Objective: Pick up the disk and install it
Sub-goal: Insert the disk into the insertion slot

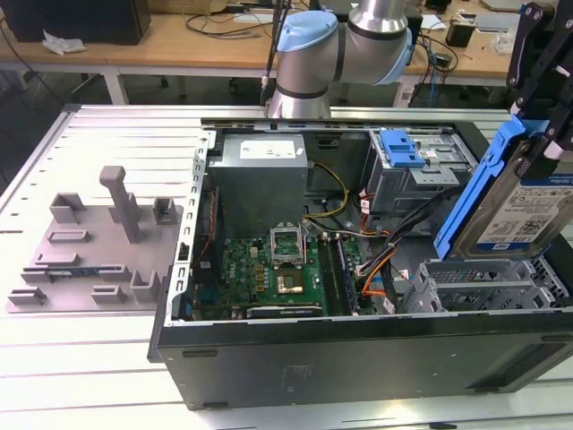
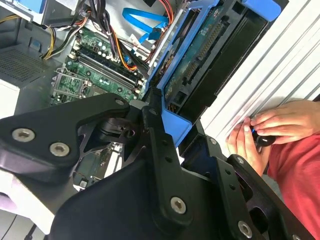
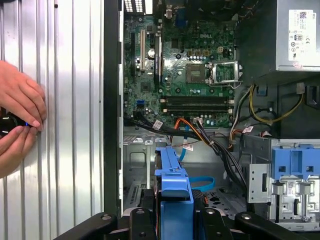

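The disk [image 1: 524,202] hung tilted, label outward, over the grey drive cage [image 1: 488,282] in the corner of the open computer case [image 1: 358,345]. Its lower edge was close to the cage top; whether they touched, I couldn't tell. The end effector [image 1: 537,134] was clamped firmly on the disk's blue carrier frame. Inside the case, a bundle of cables [image 1: 394,237] ran right beside that cage, with the motherboard [image 1: 269,269] beyond them and a second cage with a blue latch [image 1: 403,148] farther in. Outside the case, a person's hands [image 3: 17,115] rested on the ribbed surface [image 1: 89,358], near the case wall.
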